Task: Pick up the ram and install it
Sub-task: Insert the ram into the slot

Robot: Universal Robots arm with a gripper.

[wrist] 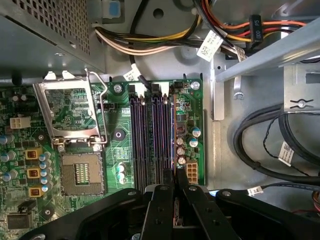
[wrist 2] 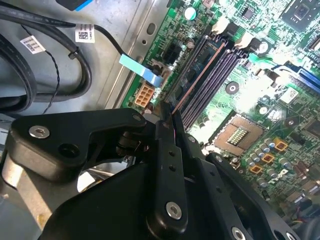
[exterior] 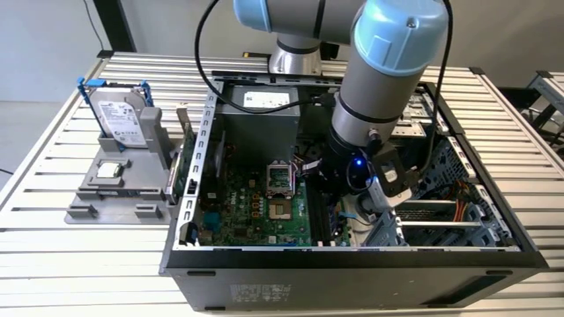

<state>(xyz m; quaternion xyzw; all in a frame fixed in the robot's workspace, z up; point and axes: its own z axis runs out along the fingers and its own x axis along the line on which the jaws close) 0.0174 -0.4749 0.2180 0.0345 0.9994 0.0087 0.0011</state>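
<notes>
Slatted metal worktop (exterior: 53, 238), open case: black gripper (wrist 2: 167, 117) clamps thin dark ram stick (wrist 2: 197, 82) edge-on, long axis along black motherboard slots (wrist: 150, 140), directly above.

— What does the big round silver metal robot arm (exterior: 374, 99) look like?
— It has light blue caps at its joints. A thin black cable (exterior: 205, 49) runs along it.
— And the black metal gripper (wrist 2: 167, 125)?
— Shiny little silver screws (wrist 2: 39, 132) dot it.
</notes>
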